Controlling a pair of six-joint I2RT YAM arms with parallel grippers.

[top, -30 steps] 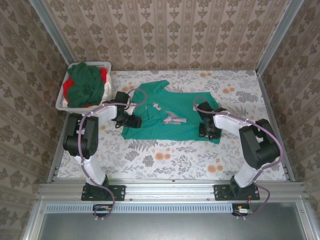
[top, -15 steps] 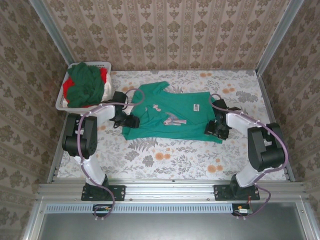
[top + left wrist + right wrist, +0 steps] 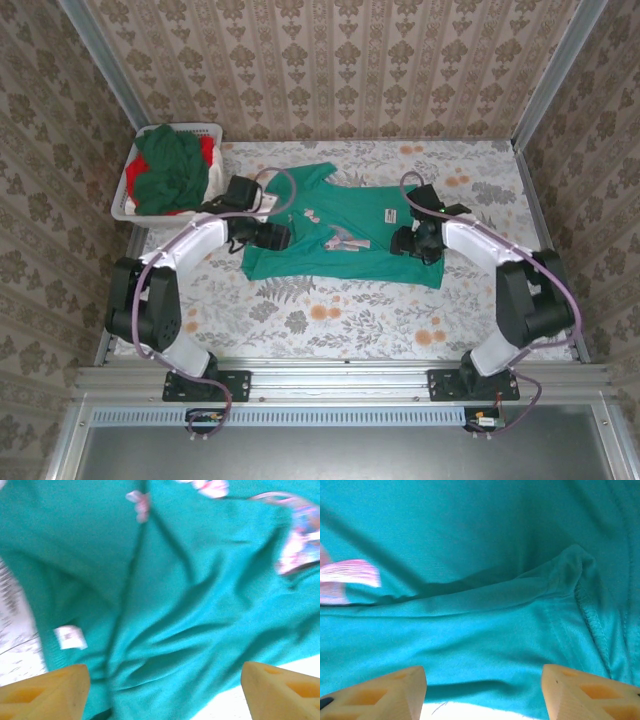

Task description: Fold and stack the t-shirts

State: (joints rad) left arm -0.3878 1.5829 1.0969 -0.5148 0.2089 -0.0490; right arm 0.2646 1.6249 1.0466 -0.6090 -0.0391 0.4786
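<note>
At the bottom of my left wrist view, my left gripper (image 3: 161, 694) stands spread wide, its yellow fingertips (image 3: 47, 690) in the two lower corners and nothing pinched between them. Under it lies the rumpled teal t-shirt (image 3: 200, 610), with a small white tag (image 3: 70, 637) at the lower left and bits of the pink print (image 3: 295, 545) at the upper right.

My right gripper (image 3: 482, 692) is spread the same way, holding nothing, above a stitched fold of that shirt.

In the top view the teal t-shirt lies spread at the middle of the flowered table (image 3: 330, 320), and my two grippers hover over its left and right ends. At the upper left of that frame a white basket (image 3: 128, 208) stands at the table's far left corner. It holds a dark green t-shirt (image 3: 170, 165) heaped over a red t-shirt (image 3: 207, 150).
</note>
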